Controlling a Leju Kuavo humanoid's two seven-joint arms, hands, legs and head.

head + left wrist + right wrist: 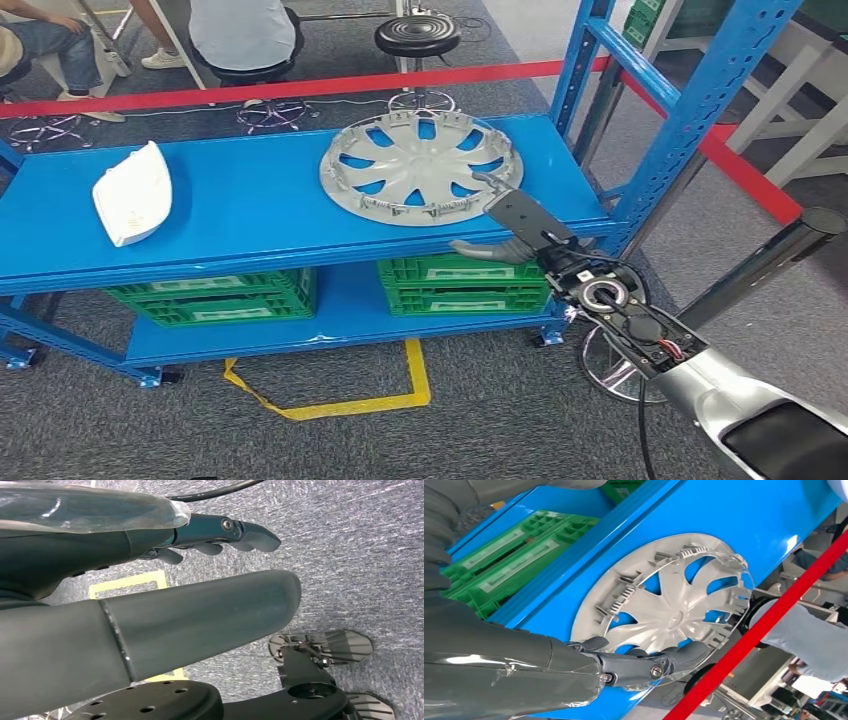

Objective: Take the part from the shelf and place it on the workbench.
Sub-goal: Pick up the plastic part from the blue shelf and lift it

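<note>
- Early days on this one: the hubcap (pixel 421 166) is lying flat on the top board of the blue shelf (pixel 250 205), so nothing is picked up yet. The lift, the carry and the drop-off on the workbench are all left to do, and no workbench is turning up in these pictures.
- The right hand (pixel 510 228) is reaching in at the shelf's front edge, right at the near rim of the hubcap. In the head view its fingers are pointing up over the rim while the thumb is sticking out lower down, in front of the shelf lip.
- From the right wrist view the dark fingers (pixel 674 656) are lying along the rim's edge with the hubcap (pixel 664 612) just beyond them. They're apart with nothing clamped between them. Whether they're actually touching the rim is hard to call.
- The hubcap is sitting inside-up, with its clips and ribs showing around the edge, so the rim looks like the obvious spot to grab.
- The left hand (pixel 220 535) is hanging down over the carpeted floor (pixel 350 555), fingers held open and holding nothing.
- Other stuff: a white plastic cover (pixel 133 195) is lying at the far left end of the same board, well apart from the hubcap, and green crates (pixel 462 283) are sitting on the lower level.
</note>
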